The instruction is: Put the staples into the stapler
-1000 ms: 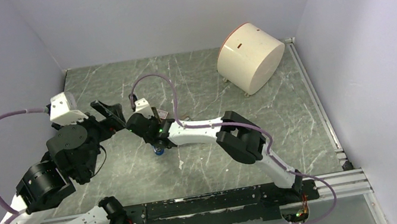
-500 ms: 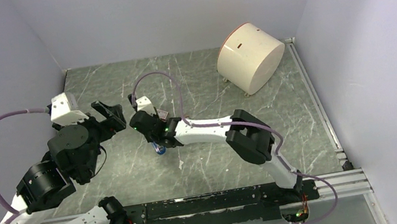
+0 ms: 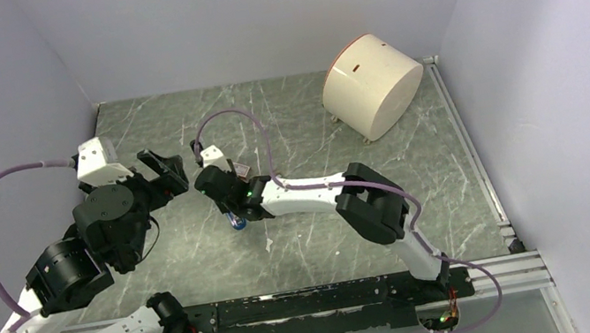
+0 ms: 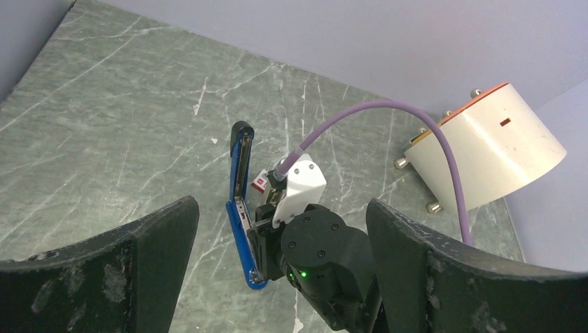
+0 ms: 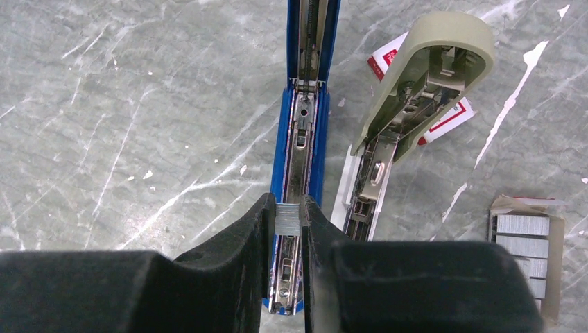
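The blue stapler (image 5: pixel 306 104) lies open on the marble floor, its silver channel (image 5: pixel 300 156) facing up. My right gripper (image 5: pixel 288 214) is shut on a small grey block of staples (image 5: pixel 288 218) and holds it right over the near end of the channel. The stapler also shows in the left wrist view (image 4: pixel 238 208) and in the top view (image 3: pixel 235 222) under the right gripper (image 3: pixel 231 209). The red and white staples box (image 5: pixel 447 116) lies partly under a beige stapler. More grey staple strips (image 5: pixel 521 234) lie at the right. My left gripper (image 3: pixel 168 170) is open and empty, apart to the left.
A beige-olive stapler (image 5: pixel 416 76) lies open just right of the blue one. A white cylinder with an orange base (image 3: pixel 372 83) lies on its side at the back right. The right arm's purple cable (image 4: pixel 360 118) arcs above. Walls enclose the floor on three sides.
My right wrist has shifted slightly up over the stapler and its elbow has swung right. My left arm has barely moved.
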Tool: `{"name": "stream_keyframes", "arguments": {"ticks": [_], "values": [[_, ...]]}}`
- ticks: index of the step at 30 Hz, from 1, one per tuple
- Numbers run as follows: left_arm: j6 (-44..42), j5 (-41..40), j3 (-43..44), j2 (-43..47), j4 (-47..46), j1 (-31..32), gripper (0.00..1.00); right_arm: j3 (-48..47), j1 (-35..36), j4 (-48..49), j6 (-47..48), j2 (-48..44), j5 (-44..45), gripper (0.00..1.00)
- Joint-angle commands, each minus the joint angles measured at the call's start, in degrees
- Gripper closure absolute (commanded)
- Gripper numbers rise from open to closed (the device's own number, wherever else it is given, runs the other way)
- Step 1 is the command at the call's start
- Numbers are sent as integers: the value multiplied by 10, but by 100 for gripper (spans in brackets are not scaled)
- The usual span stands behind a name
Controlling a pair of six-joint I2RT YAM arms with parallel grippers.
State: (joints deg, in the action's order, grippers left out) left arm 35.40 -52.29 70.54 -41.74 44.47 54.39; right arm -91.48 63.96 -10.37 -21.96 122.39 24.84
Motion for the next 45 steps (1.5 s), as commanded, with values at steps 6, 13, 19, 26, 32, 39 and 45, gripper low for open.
{"name": "stream_keyframes", "arguments": {"ticks": [6,13,19,26,32,39,45], "values": [[4,-8,0,-2,8,3,5,-14,-3,14,5,22,-9,79],[5,-7,-3,-2,6,3,5,-19,-4,7,4,27,10,79],[6,-8,-2,-4,10,3,5,-21,-4,7,4,29,7,79],[7,-9,-4,-2,11,2,5,-19,-5,8,3,32,7,79],[7,-9,-4,-1,12,3,5,-19,-6,11,2,25,4,79],[8,-9,-5,-1,13,2,5,0,-8,33,2,1,-10,79],[9,-9,-6,-1,13,3,5,6,-12,34,-3,4,-9,79]]}}
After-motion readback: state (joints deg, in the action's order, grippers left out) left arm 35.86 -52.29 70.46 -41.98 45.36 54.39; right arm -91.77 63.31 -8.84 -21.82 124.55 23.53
